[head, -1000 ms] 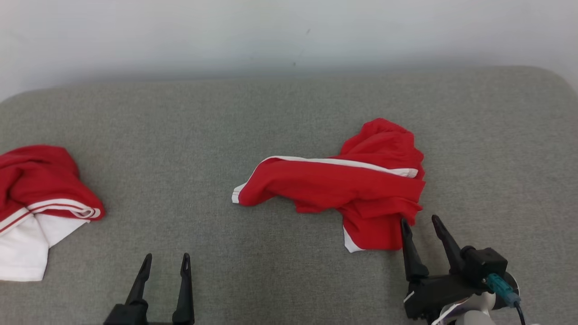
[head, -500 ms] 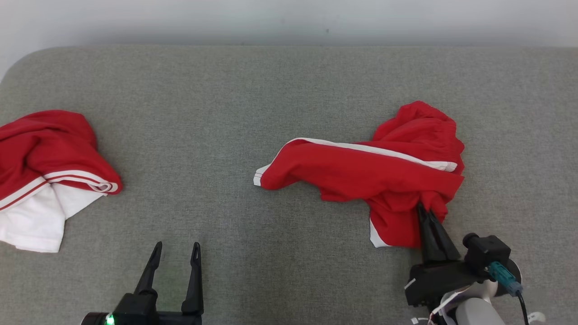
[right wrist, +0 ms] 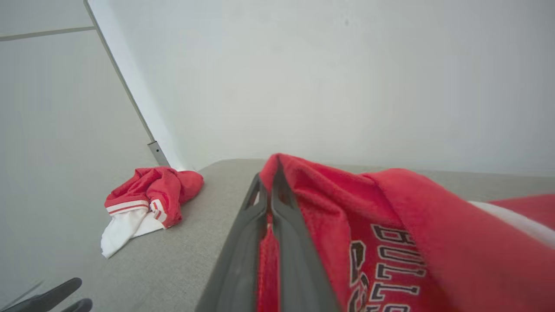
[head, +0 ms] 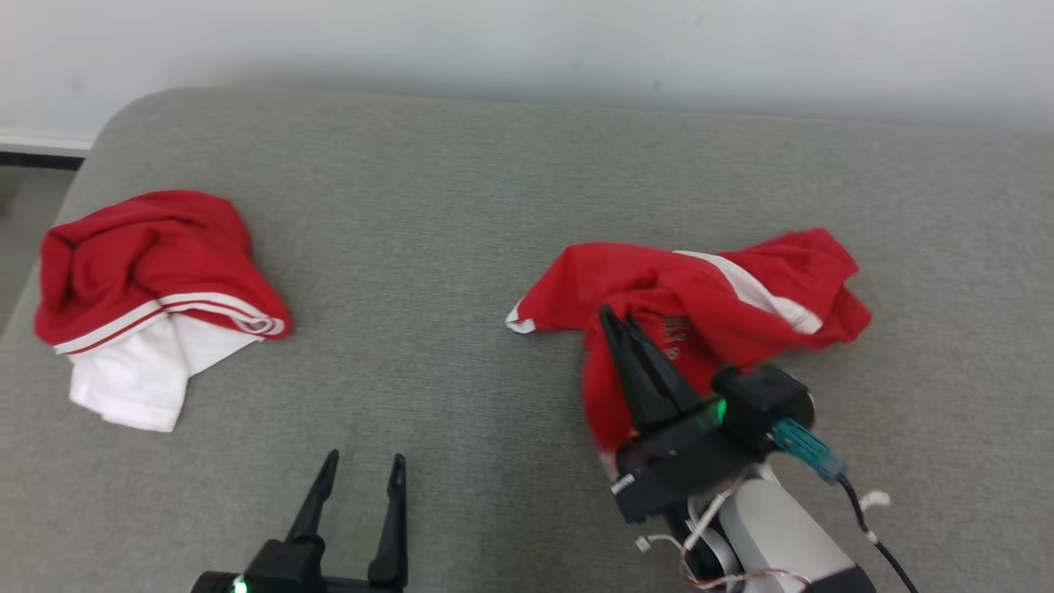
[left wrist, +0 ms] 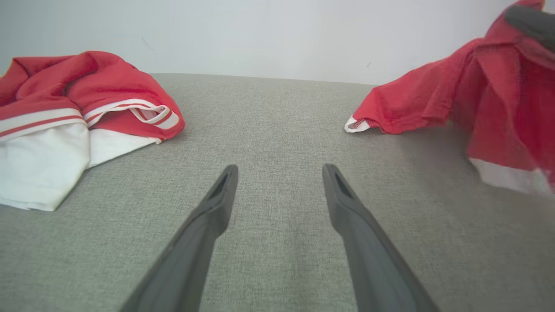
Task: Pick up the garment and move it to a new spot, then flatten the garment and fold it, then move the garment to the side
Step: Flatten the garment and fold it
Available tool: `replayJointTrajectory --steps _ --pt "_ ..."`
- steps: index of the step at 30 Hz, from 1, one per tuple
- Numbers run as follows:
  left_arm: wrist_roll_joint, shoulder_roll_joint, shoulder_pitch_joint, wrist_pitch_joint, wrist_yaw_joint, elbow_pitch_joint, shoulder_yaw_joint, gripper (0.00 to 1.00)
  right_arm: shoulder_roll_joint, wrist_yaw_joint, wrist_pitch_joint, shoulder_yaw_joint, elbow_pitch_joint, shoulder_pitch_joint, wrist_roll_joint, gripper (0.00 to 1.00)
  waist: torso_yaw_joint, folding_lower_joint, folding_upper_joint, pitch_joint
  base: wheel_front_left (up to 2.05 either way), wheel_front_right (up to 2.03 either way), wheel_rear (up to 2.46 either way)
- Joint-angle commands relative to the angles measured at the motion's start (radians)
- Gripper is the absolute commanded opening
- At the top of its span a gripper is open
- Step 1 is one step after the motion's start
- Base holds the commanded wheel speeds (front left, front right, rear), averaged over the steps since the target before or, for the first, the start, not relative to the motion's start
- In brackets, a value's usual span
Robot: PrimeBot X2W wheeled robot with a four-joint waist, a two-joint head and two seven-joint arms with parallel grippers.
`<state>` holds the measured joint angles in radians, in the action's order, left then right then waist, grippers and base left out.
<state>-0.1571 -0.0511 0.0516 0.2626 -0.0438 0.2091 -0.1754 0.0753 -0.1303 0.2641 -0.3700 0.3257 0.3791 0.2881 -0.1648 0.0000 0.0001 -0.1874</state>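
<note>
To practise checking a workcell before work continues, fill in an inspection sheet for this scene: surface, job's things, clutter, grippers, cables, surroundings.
Surface: grey fabric cushion.
Job's things: red garment with white stripe and lettering, partly raised, one end on the cushion.
Clutter: second red-and-white garment, crumpled, on the robot's left.
Grippers: right gripper shut on the red garment; left gripper open, holding nothing.
Cables: black cable with teal plug at the right wrist.
Surroundings: pale wall behind.

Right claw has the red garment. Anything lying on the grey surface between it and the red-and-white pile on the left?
Nothing visible. The grey surface between the red garment, pinched in the right claw, and the red-and-white pile is bare; the open left claw sits nearer the front, off that line.
</note>
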Motion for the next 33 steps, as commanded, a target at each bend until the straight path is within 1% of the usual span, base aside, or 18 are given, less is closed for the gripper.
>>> replayJointTrajectory --steps 1,5,6,7,10,12,15,17,22,26,31,33 --pt "-0.001 0.001 0.003 0.003 -0.003 0.005 -0.008 1.0 0.001 -0.001 0.0 -0.009 0.008 0.014 0.007 0.0 -0.057 0.0 -0.0001 0.019 0.0 0.0 0.0" --pt "-0.011 0.001 -0.005 0.003 -0.011 0.022 -0.046 1.0 -0.009 -0.001 0.0 -0.088 0.087 0.095 0.034 0.0 -0.137 0.0 -0.0001 0.035 0.0 0.0 0.0" --pt "-0.014 0.001 -0.008 0.003 -0.012 0.025 -0.054 1.0 -0.011 -0.001 0.0 -0.103 0.119 0.107 0.044 0.42 -0.155 0.0 -0.0001 0.038 0.0 0.0 0.0" --pt "-0.013 0.001 -0.01 0.003 -0.015 0.029 -0.06 1.0 -0.014 -0.001 0.0 -0.119 0.138 0.117 0.057 1.0 -0.17 0.0 -0.0001 0.041 0.0 0.0 0.0" --pt "-0.017 0.001 -0.019 0.003 -0.012 0.033 -0.07 1.0 -0.022 -0.001 0.0 -0.164 0.182 0.146 0.085 1.0 -0.207 0.0 -0.0001 0.049 0.0 0.0 0.0" --pt "-0.015 0.001 -0.028 0.003 -0.012 0.032 -0.065 1.0 -0.022 -0.001 0.0 -0.194 0.182 0.147 0.111 1.0 -0.212 0.0 -0.0001 0.051 0.0 0.0 0.0" --pt "-0.017 0.001 -0.034 0.003 -0.006 0.027 -0.054 1.0 -0.022 -0.001 0.0 -0.219 0.174 0.134 0.135 1.0 -0.199 0.0 -0.0001 0.051 0.0 0.0 0.0" --pt "-0.017 0.001 -0.033 0.003 -0.005 0.025 -0.049 1.0 -0.014 -0.001 0.0 -0.21 0.174 0.116 0.141 1.0 -0.178 0.0 -0.0001 0.05 0.0 0.0 0.0" --pt "-0.021 0.001 -0.021 0.003 -0.006 0.019 -0.046 1.0 0.024 -0.001 0.0 -0.153 0.163 0.054 0.128 1.0 -0.112 0.0 -0.0001 0.049 0.0 0.0 0.0" --pt "-0.021 0.001 -0.009 0.003 -0.007 0.017 -0.052 1.0 0.055 -0.001 0.0 -0.071 0.155 -0.018 0.111 1.0 -0.065 0.0 -0.0001 0.049 0.0 0.0 0.0" --pt "-0.021 0.001 -0.005 0.003 -0.005 0.014 -0.055 1.0 0.064 -0.001 0.0 0.051 0.131 -0.118 0.098 1.0 -0.025 0.0 -0.0001 0.045 0.0 0.0 0.0" --pt "-0.02 0.001 -0.004 0.003 -0.005 0.014 -0.055 1.0 0.061 -0.001 0.0 0.07 0.127 -0.131 0.1 1.0 -0.022 0.0 -0.0001 0.043 0.0 0.0 0.0"
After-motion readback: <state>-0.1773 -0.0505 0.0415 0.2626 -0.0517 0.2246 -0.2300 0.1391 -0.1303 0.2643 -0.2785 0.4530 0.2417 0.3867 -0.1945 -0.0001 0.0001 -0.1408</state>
